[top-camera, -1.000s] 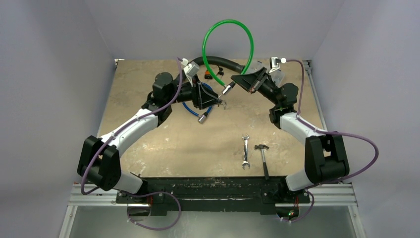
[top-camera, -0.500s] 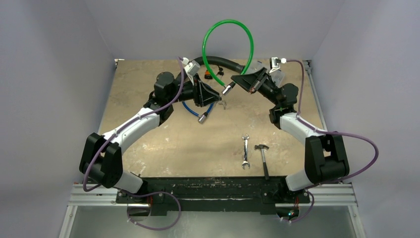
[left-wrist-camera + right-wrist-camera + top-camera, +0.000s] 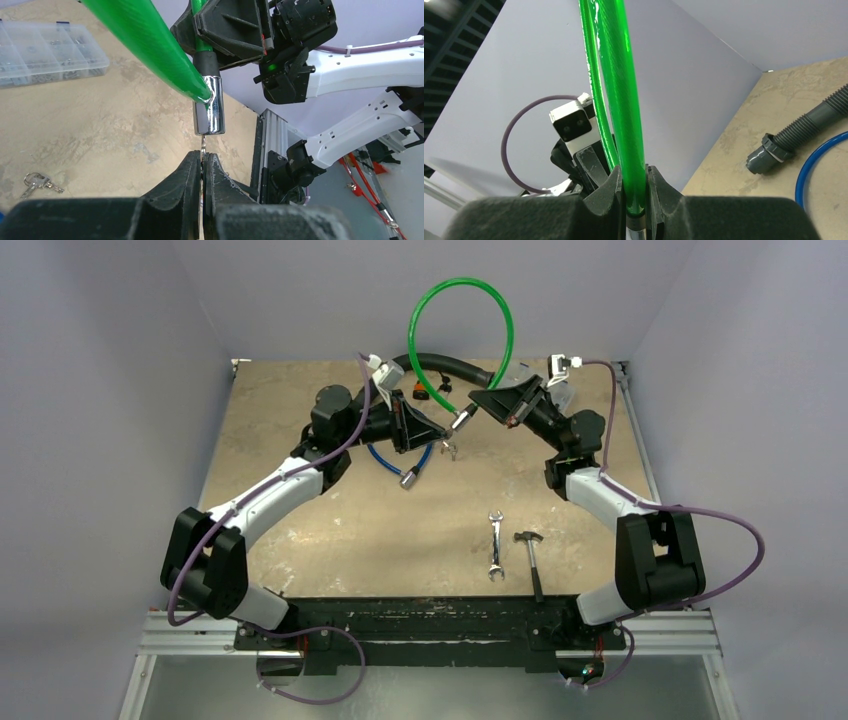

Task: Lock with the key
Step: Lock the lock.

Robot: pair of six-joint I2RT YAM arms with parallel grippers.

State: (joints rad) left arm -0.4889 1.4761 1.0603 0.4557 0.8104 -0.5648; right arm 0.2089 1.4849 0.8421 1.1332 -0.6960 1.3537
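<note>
A green cable lock (image 3: 462, 300) arches above the back of the table. My right gripper (image 3: 483, 406) is shut on the green cable (image 3: 631, 165) just above its chrome lock barrel (image 3: 208, 112). My left gripper (image 3: 440, 434) is shut on a small key (image 3: 203, 146), whose blade points up into the barrel's bottom end. The key meets the barrel; how deep it sits is hidden. Spare keys on a ring (image 3: 449, 449) lie on the table below the left fingers.
A blue cable lock (image 3: 400, 466) lies under the left arm. A grey corrugated hose (image 3: 450, 367) lies at the back. A wrench (image 3: 495, 543) and a hammer (image 3: 532, 558) lie near the front. A clear parts box (image 3: 47, 52) and the key ring (image 3: 36, 182) show in the left wrist view.
My left gripper has closed on the key at the chrome barrel. My right gripper has shifted slightly with the green cable.
</note>
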